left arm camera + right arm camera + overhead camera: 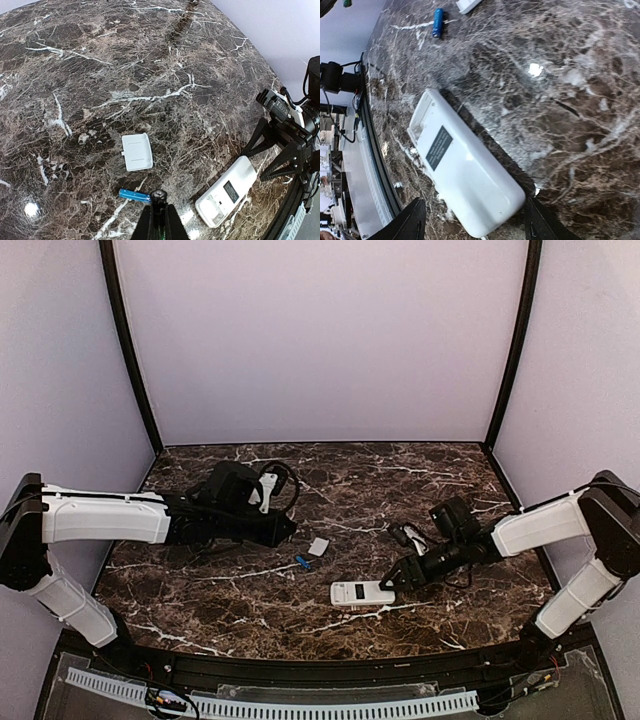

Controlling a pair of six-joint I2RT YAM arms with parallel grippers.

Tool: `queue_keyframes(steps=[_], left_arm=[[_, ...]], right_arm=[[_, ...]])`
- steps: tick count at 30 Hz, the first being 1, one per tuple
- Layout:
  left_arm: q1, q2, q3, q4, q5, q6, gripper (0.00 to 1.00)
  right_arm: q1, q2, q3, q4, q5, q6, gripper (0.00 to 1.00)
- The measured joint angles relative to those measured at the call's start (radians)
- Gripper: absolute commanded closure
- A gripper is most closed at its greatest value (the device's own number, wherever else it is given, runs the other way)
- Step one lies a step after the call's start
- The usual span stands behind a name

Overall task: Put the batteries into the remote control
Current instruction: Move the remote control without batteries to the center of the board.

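While the remote control [465, 172] lies back-up on the table [400, 480], battery bay open, my right gripper [393, 583] stands apart, fingers astride its end. Left of the remote, one blue battery [134, 195] lies beside a white cover [136, 152]; my left gripper [159, 196] hovers there, closed.

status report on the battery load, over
Left gripper shut on a battery, tip beside the one on the table. Right gripper open, fingers straddling the remote control, back up, compartment uncovered. Loose cover lies clear, nothing in the way.
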Motion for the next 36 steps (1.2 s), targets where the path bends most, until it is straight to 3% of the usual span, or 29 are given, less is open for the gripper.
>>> queue_keyframes(steps=[4,8,12,17,25,36], left_arm=[[0.0,0.0,-0.002,0.01,0.008,0.0,1.0],[0.0,0.0,-0.002,0.013,0.016,0.0,1.0],[0.0,0.0,-0.002,0.013,0.027,0.0,1.0],[0.0,0.001,-0.008,0.028,0.049,0.0,1.0],[0.0,0.018,-0.013,0.043,0.089,-0.001,1.0],[-0.029,0.095,-0.024,0.115,0.146,-0.017,1.0]], right_arm=[[0.029,0.017,0.0,0.012,-0.078,-0.012,0.41],[0.092,0.024,0.0,0.014,-0.117,-0.019,0.4],[0.134,0.024,-0.002,0.008,-0.092,-0.034,0.22],[0.212,-0.021,-0.002,0.006,0.072,-0.054,0.02],[0.365,-0.037,-0.006,0.057,0.375,-0.075,0.02],[0.444,0.015,-0.044,0.219,0.568,-0.111,0.11]])
